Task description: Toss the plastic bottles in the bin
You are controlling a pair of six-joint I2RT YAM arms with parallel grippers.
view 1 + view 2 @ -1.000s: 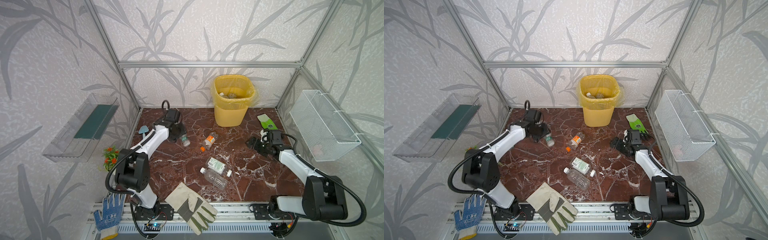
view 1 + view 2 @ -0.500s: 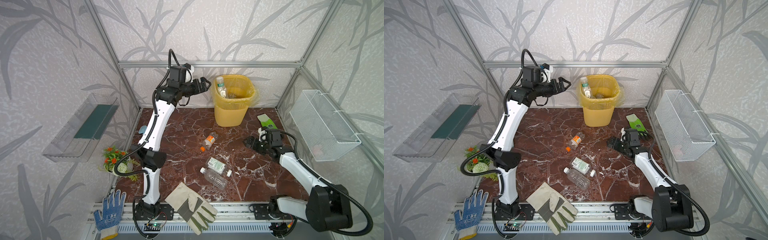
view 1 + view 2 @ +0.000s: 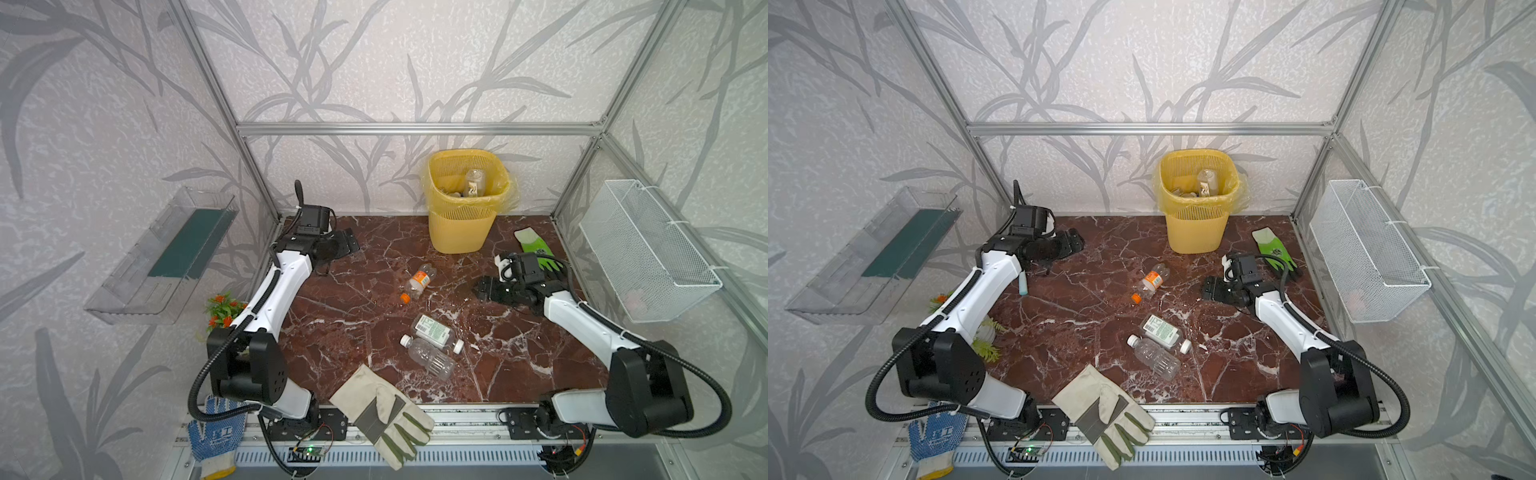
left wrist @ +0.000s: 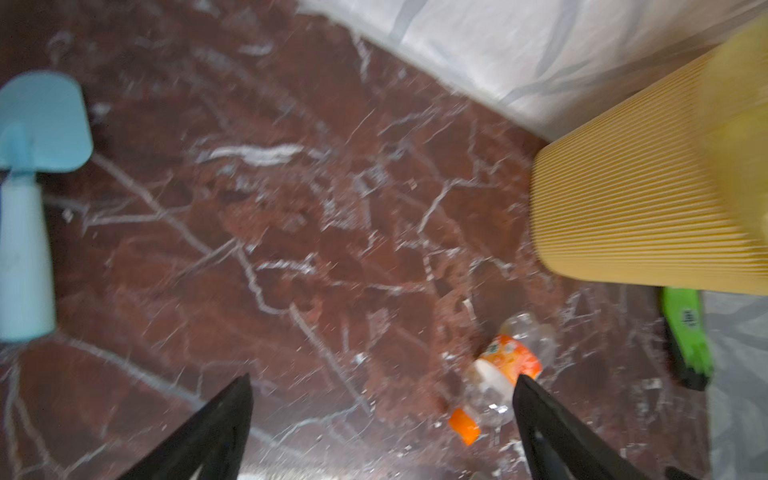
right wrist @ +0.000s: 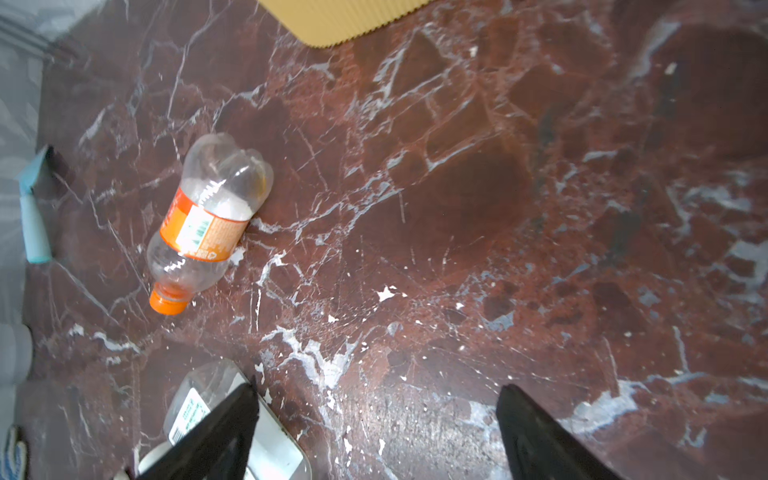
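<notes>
Far edge, right of centre: tall yellow plastic bin (image 3: 461, 226) with lattice band and yellow bag liner, upright, holding several clear plastic bottles (image 3: 475, 187).

Middle of the red-brown marble tabletop (image 3: 353, 316): clear bottle with orange label and orange cap (image 3: 419, 281), on its side, cap toward the near left, apart from everything else.

Nearer, centre: flat clear bottle with white label and white cap (image 3: 434, 331), lying right against a clear ribbed bottle with white cap (image 3: 430, 360); touching or not, cannot tell.

Left gripper (image 3: 349, 246): raised at the far left, black fingers (image 4: 216, 428) spread wide, gripping nothing.

Right gripper (image 3: 483, 291): low at the right, aimed left, fingers (image 5: 216, 436) spread wide, empty, apart from the orange-labelled bottle.

Elsewhere: light blue plastic scoop (image 4: 33, 187) by the left edge; green glove (image 3: 533, 246) at the far right; cream work glove (image 3: 382, 411) over the near edge.
</notes>
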